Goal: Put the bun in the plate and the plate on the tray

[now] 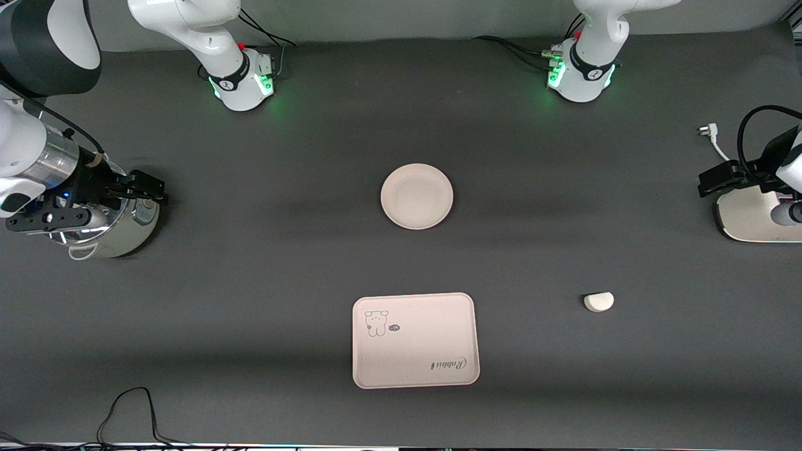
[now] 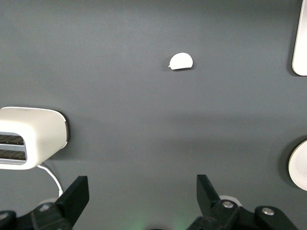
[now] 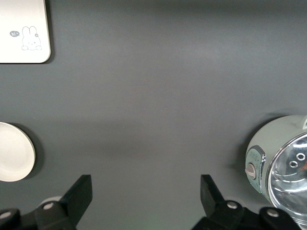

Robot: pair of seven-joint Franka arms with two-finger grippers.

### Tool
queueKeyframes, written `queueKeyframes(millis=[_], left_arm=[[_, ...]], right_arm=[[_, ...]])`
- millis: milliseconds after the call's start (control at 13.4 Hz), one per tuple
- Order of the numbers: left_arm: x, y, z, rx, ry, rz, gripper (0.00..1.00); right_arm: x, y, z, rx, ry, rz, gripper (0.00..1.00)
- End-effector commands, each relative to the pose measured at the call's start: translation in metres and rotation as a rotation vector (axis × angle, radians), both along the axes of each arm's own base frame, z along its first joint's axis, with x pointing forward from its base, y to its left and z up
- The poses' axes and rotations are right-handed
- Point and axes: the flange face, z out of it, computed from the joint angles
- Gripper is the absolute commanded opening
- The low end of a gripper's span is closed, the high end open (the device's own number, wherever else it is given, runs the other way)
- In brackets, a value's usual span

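The round cream plate lies empty at mid-table. The rectangular tray with the animal print lies nearer the front camera than the plate. The small white bun lies on the mat toward the left arm's end, about level with the tray's top edge. My left gripper is open and empty, up over the toaster's edge. In the left wrist view the bun, a tray edge and a plate edge show. My right gripper is open and empty over the pot. The right wrist view shows the tray and plate.
A white toaster stands at the left arm's end, with a white plug and cord beside it. A pale green pot with a glass lid stands at the right arm's end. A black cable loops near the front edge.
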Motion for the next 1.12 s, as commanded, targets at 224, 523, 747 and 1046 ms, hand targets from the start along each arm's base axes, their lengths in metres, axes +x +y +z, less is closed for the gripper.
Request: queueKeyframes(millis=[224, 523, 747, 1046], left_arm=[[-0.006, 0.008, 0.004, 0.002, 0.014, 0.023, 1.00], [-0.006, 0.007, -0.004, -0.009, 0.030, -0.027, 1.00], [0.007, 0.001, -0.037, -0.086, 0.069, -0.021, 1.00], [0.045, 0.000, -0.121, -0.091, 0.077, -0.024, 1.00]], right_arm=[[-0.002, 0.007, 0.014, 0.022, -0.016, 0.008, 1.00], [-0.003, -0.003, -0.002, 0.096, 0.050, -0.016, 1.00], [-0.005, 0.008, -0.009, 0.111, 0.088, -0.012, 1.00], [-0.010, 0.026, -0.003, 0.129, 0.097, 0.019, 1.00]])
